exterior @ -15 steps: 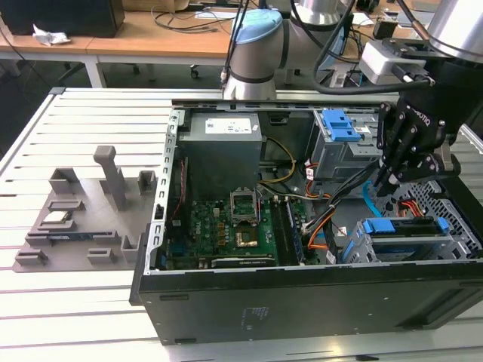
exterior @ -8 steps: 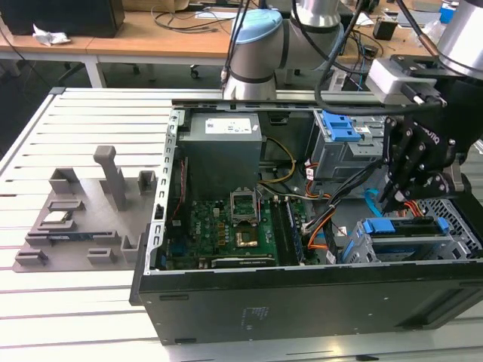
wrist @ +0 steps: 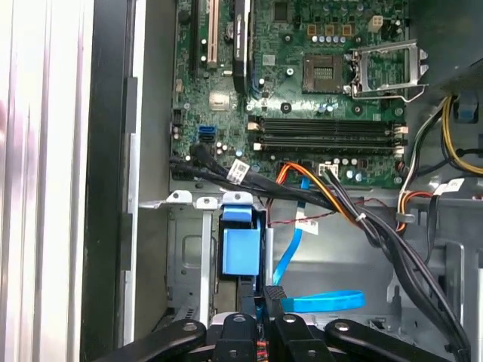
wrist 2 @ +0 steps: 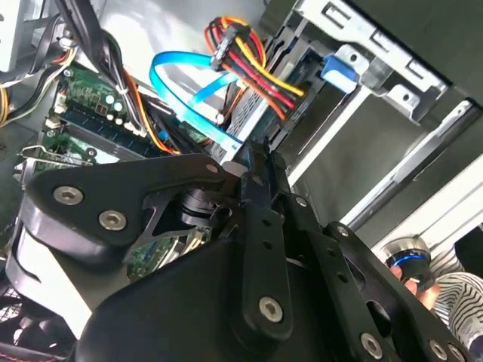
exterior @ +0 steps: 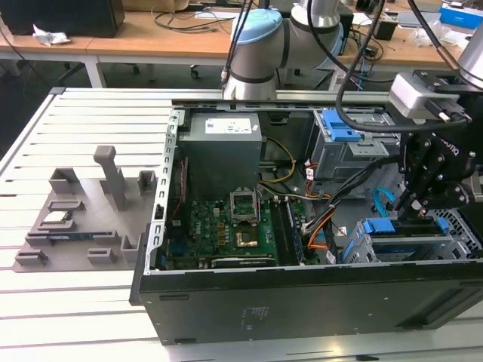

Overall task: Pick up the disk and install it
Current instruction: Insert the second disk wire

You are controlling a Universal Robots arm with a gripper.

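Tool (exterior: pixel 411 202) sits low inside the open computer case (exterior: pixel 302 302), right over the drive cage (exterior: pixel 400 241). Disk (exterior: pixel 400 226) lies directly beneath the tool in the cage, long axis along the case's long side. Tool's grip: closed or nearly so; whether on something, cannot tell.

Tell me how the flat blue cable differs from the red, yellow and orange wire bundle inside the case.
Shape: the blue cable is one flat ribbon; the wire bundle is several thin round strands side by side.
Colour: the blue cable is a single light blue; the wire bundle mixes red, yellow and orange.
Pose: the blue cable bends in a wide loop; the wire bundle runs in a gentler curve.
Both lie inside the open computer case.
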